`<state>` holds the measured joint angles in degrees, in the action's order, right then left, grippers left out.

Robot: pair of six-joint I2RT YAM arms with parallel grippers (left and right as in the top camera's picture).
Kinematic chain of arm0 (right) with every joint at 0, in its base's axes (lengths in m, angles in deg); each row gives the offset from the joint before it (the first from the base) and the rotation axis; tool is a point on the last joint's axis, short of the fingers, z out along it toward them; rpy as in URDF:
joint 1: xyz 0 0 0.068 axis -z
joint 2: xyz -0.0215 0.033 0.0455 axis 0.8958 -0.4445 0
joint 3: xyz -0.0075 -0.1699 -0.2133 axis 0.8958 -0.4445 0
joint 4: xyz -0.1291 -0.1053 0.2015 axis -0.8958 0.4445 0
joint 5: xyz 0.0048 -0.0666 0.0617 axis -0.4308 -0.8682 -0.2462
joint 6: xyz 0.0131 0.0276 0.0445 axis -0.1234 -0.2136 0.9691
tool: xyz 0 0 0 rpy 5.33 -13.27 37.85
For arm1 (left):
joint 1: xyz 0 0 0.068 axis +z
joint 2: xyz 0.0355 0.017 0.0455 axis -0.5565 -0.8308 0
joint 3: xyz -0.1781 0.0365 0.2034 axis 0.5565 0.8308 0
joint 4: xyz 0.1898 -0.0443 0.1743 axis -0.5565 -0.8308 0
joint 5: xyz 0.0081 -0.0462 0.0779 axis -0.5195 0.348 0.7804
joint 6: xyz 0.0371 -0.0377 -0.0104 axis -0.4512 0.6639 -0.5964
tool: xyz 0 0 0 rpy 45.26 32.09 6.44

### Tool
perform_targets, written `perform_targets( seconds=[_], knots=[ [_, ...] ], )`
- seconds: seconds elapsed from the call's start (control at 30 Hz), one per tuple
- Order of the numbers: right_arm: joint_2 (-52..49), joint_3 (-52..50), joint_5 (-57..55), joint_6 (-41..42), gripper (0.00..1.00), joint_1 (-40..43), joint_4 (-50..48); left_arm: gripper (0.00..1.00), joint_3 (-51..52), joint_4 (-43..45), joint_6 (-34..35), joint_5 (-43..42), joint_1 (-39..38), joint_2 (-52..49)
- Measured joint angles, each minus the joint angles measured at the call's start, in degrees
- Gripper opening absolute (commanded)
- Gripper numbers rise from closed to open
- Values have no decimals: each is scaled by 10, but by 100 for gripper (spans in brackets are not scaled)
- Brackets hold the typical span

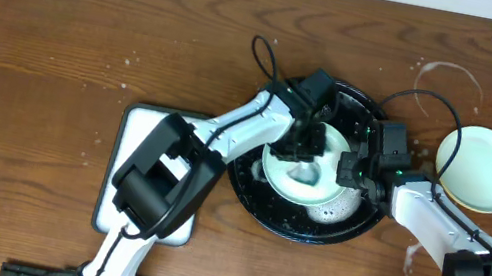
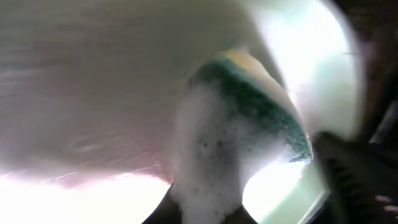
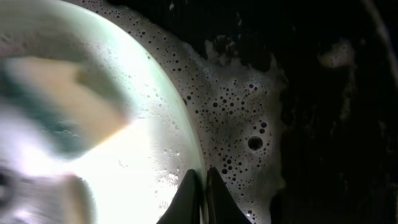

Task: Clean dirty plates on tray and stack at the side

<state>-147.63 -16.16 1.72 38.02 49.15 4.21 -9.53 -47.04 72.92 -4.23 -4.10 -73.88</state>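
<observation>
A pale mint-green plate [image 1: 304, 181] lies in the black tray [image 1: 261, 197], wet with suds. My left gripper [image 1: 305, 147] is shut on a green and yellow sponge [image 2: 255, 102] covered in foam and presses it on the plate [image 2: 93, 81]. My right gripper [image 1: 354, 169] is shut on the plate's right rim; in the right wrist view its fingers [image 3: 202, 190] pinch the edge of the plate [image 3: 143, 155]. The blurred sponge [image 3: 62, 99] is at the left there. Another mint plate [image 1: 484, 170] rests on a yellow plate [image 1: 445, 151] on the table to the right of the tray.
Foam covers the tray floor beside the plate [image 3: 249, 124]. A white rectangular tray [image 1: 142, 125] lies left of the black tray, mostly under my left arm. Wet ring marks [image 1: 449, 82] show on the wooden table at the far right.
</observation>
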Motion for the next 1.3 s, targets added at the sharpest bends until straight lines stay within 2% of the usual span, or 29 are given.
perform_targets(
  seconds=[0.23, 0.63, 1.0, 1.17, 1.3],
  knots=[
    [0, 0, 5, 0, 1, 0, 0, 8, -23, -77, -15, 119, 33, 2],
    [0, 0, 28, 11, 1, -4, 2, 8, -35, -44, -110, 308, -16, -5],
    [0, 3, 19, 17, 1, -4, 7, 8, -35, 28, -140, 369, -16, 9],
    [0, 3, 16, 14, 1, -4, 9, 9, -35, 19, -140, 405, 19, 81],
    [0, 3, 15, 14, 1, -4, 9, 12, -35, -34, -140, 421, 45, 164]
  ],
)
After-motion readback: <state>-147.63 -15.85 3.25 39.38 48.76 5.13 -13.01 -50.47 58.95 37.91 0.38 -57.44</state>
